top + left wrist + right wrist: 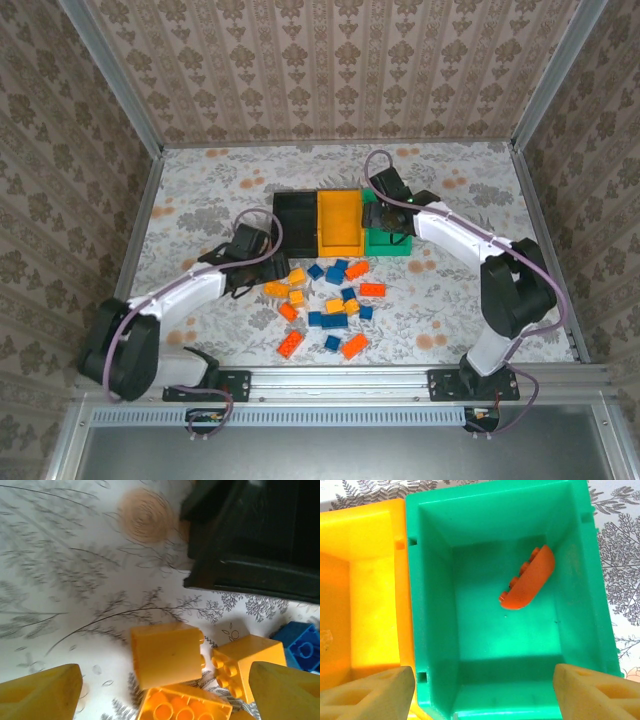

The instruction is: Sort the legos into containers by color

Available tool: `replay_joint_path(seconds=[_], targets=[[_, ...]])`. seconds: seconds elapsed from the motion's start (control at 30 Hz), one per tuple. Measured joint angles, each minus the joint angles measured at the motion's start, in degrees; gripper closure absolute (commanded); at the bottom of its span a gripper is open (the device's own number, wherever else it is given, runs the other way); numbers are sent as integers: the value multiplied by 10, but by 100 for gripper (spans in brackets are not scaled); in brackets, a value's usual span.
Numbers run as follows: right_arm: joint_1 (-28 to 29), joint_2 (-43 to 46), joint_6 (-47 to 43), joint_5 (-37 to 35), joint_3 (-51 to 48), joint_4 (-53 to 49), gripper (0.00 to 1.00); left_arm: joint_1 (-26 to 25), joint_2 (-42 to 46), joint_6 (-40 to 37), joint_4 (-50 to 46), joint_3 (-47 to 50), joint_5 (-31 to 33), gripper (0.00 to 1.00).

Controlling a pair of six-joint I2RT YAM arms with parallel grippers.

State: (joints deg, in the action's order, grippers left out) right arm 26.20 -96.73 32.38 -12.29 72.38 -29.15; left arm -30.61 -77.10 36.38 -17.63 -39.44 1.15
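Left wrist view frames what looks like the step in hand: a pick from the yellow-orange legos. The left gripper (162,692) hangs over the desk (60,570) with its fingers spread wide and nothing clamped. A smooth-sided yellow-orange brick (165,652) lies between them, slightly toward the left finger. A studded yellow-orange brick (242,662) sits just beside it on the right, and a third (182,705) crowds it from below. A blue brick (302,642) lies further right, and the black bin (260,535) stands beyond them all.

To do this well, I judge the gripper should centre on the smooth brick alone, come straight down and close on its flat faces. If it drifts right, a finger may land on the studded neighbour and trap two bricks or knock one aside. The carry then has to pass the black bin to reach the yellow-orange bin (370,580).

Right wrist view shows the right gripper (482,695) above the green bin (432,605), fingers apart and holding nothing. A curved red-orange brick (529,579) lies loose on that bin's floor, well clear of both fingers. From the top view, most legos (330,305) are scattered on the desk between the arms, so the sorting seems far from finished.
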Motion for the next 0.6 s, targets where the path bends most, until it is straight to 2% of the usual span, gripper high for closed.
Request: replay_joint_path(seconds=[0.1,0.27,0.43,0.6], targets=[[0,13,6,4,-13,7,25,-7,-36,-8,18,-10,11,20],[0,32,8,8,-24,10,25,-7,-45,-13,24,-10,35,24],[0,46,8,8,-24,20,24,-7,-50,-19,33,-8,47,34],[0,51,8,7,-24,20,24,-9,-56,-19,46,8,47,35]])
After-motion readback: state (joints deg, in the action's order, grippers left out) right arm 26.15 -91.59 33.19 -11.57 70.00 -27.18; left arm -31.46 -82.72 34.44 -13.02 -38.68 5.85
